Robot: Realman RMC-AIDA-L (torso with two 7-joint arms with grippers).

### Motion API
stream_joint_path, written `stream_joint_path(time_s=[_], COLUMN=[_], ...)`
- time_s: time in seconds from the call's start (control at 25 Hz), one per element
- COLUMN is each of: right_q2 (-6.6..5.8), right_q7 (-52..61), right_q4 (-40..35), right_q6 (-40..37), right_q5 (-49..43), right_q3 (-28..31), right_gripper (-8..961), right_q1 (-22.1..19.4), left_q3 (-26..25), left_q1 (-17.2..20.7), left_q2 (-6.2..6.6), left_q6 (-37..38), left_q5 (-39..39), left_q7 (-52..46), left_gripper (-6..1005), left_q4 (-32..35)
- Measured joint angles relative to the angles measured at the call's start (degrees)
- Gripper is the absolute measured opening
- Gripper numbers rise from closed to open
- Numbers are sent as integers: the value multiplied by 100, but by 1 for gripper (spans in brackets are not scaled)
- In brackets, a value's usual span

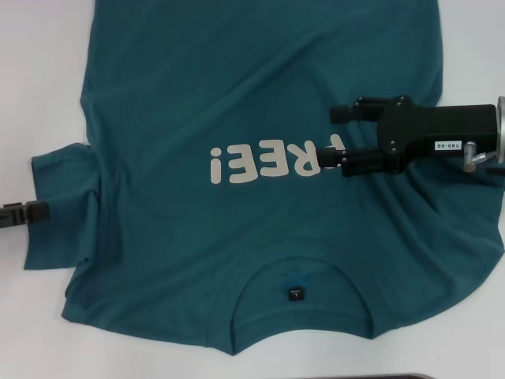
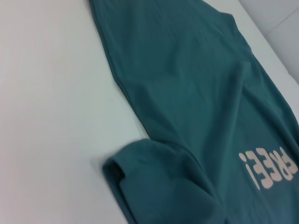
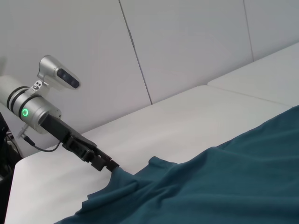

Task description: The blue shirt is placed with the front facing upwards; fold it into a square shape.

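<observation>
On the left, the left gripper is open at the sleeve edge of the blue shirt, spread front-up on the white worktop. To the right, the right gripper hovers over the lettering, jaws parted (holding nothing). The first fold looks barely begun; next, that sleeve probably needs carrying inward.

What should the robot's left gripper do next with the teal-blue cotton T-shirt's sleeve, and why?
Probably lift the sleeve and carry it inward across the chest. The left gripper sits at that sleeve's hem at the edge of the teal-blue cotton T-shirt, still open and not yet pinching it, while the shirt lies flat and unfolded. The right gripper hovers open above the cream lettering.
</observation>
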Motion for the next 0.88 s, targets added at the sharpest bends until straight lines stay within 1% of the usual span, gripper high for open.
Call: stream_joint_path(time_s=[0.16, 0.32, 0.64, 0.88], right_q2=[-9, -9, -8, -8], right_q7=[-7, -9, -11, -14], right_q4=[-1, -2, -1, 8], right_q6=[-15, -20, -27, -26], right_q5=[0, 0, -1, 0], right_q3=[3, 9, 8, 8], right_gripper=[916, 916, 916, 916], right_q1=[0, 0, 0, 0], left_q3=[4, -9, 13, 15], left_q1=[-34, -51, -126, -190], left_q2=[-39, -113, -164, -170], left_q6=[-31, -51, 7, 20], left_q5=[169, 284, 289, 289], left_q7=[0, -3, -4, -10], left_gripper=[827, 827, 828, 769], left_q4=[6, -23, -68, -80])
